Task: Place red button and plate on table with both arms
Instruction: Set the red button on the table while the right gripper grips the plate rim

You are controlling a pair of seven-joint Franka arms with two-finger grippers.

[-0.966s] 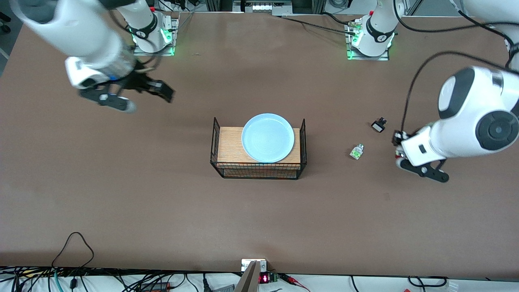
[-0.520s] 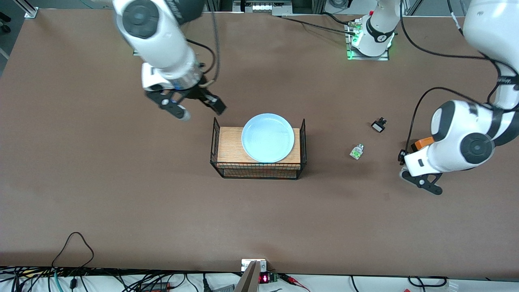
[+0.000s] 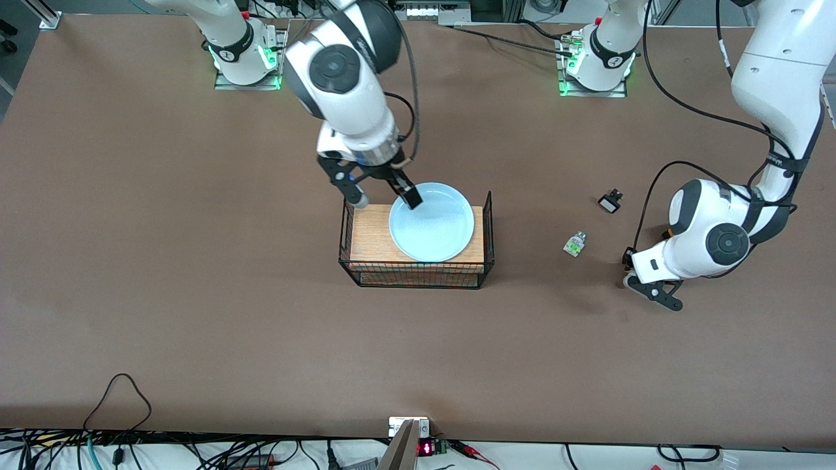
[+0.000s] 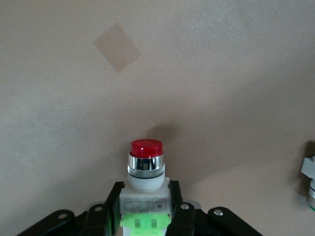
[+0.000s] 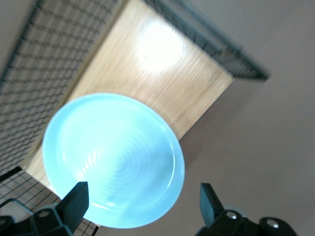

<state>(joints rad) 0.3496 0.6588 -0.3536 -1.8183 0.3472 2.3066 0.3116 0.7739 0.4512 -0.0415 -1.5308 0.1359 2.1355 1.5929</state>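
The pale blue plate (image 3: 431, 222) (image 5: 113, 160) lies on the wood top of a black wire basket (image 3: 418, 277) in the middle of the brown table (image 3: 196, 313). My right gripper (image 3: 385, 196) (image 5: 142, 201) hangs open over the plate's edge toward the right arm's end, touching nothing. My left gripper (image 3: 643, 282) (image 4: 145, 209) is low over the table at the left arm's end. It is shut on the whitish body of the red button (image 4: 146, 164), whose red cap points away from the wrist. In the front view the button is hidden by the hand.
A clear-and-green piece (image 3: 575, 244) (image 4: 310, 182) lies on the table between the basket and my left gripper. A small black-and-white piece (image 3: 610, 201) lies farther from the front camera than it. The basket's wire ends (image 3: 488, 209) stand above its wood top (image 5: 162, 64).
My right arm has swung in from the right arm's end of the table to above the plate, still open. My left arm has come far down with the button in its grip.
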